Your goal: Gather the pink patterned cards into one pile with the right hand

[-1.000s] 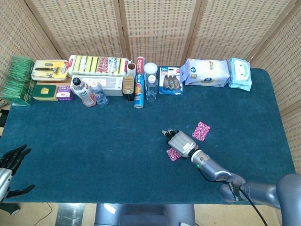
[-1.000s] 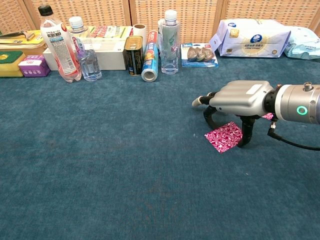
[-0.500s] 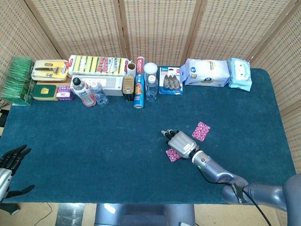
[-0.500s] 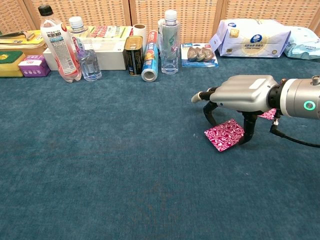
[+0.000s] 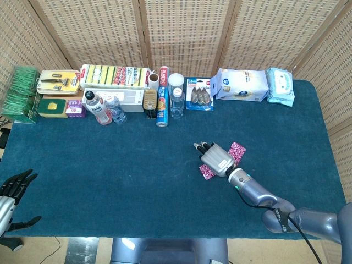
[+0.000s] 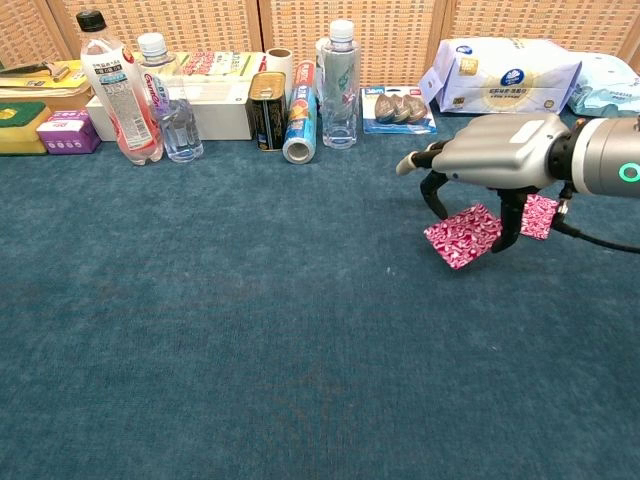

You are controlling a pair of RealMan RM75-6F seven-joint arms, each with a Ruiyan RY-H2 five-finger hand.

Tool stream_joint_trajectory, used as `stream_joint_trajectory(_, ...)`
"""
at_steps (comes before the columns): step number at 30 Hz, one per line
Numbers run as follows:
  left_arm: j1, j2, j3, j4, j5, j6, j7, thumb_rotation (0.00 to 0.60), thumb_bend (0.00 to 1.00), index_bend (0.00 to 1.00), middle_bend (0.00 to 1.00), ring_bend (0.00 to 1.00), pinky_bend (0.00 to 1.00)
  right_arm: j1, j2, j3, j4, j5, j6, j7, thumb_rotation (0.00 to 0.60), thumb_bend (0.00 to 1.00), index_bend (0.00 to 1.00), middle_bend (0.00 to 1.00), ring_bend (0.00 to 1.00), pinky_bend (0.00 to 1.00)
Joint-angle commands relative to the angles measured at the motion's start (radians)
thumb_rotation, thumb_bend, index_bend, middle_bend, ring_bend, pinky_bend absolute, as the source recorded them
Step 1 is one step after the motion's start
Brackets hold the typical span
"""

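My right hand (image 5: 217,159) (image 6: 500,165) pinches a pink patterned card (image 5: 208,172) (image 6: 462,236) between thumb and fingers. The card hangs tilted, just above the blue tablecloth (image 5: 137,165). A second pink patterned card (image 5: 237,152) (image 6: 540,215) lies flat on the cloth, close behind and to the right of the hand, partly hidden by it. My left hand (image 5: 14,190) rests at the table's near left corner with its fingers spread and nothing in them; only the head view shows it.
A row of goods lines the back edge: bottles (image 6: 120,90), a can (image 6: 267,110), a foil roll (image 6: 299,125), a tall clear bottle (image 6: 340,85), wipes packs (image 6: 505,75), sponges (image 5: 115,76) and green boxes (image 5: 22,93).
The right hand has lifted the pink card off the cloth and carried it back and to the right, toward the second card. The left hand has stayed still.
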Motion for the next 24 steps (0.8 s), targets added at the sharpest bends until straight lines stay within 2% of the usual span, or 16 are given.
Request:
stream_joint_trajectory(1,-0.005,-0.003,0.000,-0.009,-0.003,-0.013,0.016,0.600,0.03,0.00,0.00,0.00,0.05,0.013,0.020,-0.012,0.023,-0.030,-0.024,0.007,0.600,0.09,0.44,0.08,0.14,0.37)
stream_joint_trajectory(14,-0.022,-0.014,-0.021,-0.058,-0.070,-0.073,0.089,0.600,0.03,0.00,0.00,0.00,0.05,0.096,0.051,-0.036,0.133,-0.201,-0.130,0.172,0.600,0.10,0.44,0.09,0.14,0.37)
stream_joint_trajectory(19,-0.020,-0.021,-0.031,-0.072,-0.097,-0.078,0.108,0.600,0.03,0.00,0.00,0.00,0.05,0.142,0.053,-0.063,0.201,-0.279,-0.189,0.273,0.600,0.10,0.44,0.09,0.14,0.37)
stream_joint_trajectory(24,-0.023,-0.027,-0.031,-0.084,-0.109,-0.096,0.135,0.600,0.03,0.00,0.00,0.00,0.05,0.177,0.038,-0.100,0.267,-0.366,-0.199,0.401,0.600,0.10,0.44,0.09,0.14,0.37)
